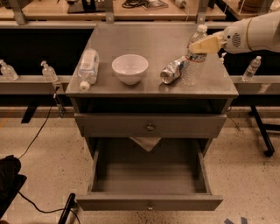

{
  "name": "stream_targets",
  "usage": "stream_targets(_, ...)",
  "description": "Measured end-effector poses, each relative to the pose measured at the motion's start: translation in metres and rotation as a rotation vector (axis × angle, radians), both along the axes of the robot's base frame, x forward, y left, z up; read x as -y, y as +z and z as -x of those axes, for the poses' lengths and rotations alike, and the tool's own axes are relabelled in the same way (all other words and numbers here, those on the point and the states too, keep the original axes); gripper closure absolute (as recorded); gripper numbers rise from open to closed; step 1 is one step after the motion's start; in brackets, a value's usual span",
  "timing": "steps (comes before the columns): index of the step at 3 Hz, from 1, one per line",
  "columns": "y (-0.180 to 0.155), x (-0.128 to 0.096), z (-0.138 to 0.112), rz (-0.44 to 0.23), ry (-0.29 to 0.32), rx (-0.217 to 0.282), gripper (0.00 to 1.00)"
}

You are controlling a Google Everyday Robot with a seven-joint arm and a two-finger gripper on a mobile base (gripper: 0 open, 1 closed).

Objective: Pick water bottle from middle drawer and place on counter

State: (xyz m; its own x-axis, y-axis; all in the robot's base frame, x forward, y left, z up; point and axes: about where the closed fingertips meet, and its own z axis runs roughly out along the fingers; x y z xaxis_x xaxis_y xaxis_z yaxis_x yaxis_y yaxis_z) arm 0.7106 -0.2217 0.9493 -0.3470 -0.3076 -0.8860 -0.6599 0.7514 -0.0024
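Observation:
The water bottle (194, 59) stands upright at the right side of the counter (144, 41), its base on the metal top, right beside a crushed can (173, 70). My gripper (202, 44) reaches in from the right. Its cream fingers are opening around the bottle's shoulder, just below the white cap. The middle drawer (175, 202) is pulled out toward the camera and is empty inside. A closed drawer (150, 127) sits above it.
A fatter clear bottle (87, 65) lies on the counter's left edge, and a white bowl (130, 68) stands in the middle. Small bottles (253, 68) stand on side rails either side. A wooden bench (131, 8) runs behind. A cable (39, 131) and a dark object (8, 179) lie on the floor at left.

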Motion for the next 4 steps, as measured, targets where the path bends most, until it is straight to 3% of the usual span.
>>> stream_targets(2, -0.003, -0.005, -0.002, -0.002, 0.008, -0.005, 0.04)
stream_targets(3, 0.001, -0.003, 0.0, -0.027, 0.014, 0.012, 0.0)
stream_targets(4, 0.024, 0.019, 0.008, -0.084, 0.019, 0.122, 0.0)
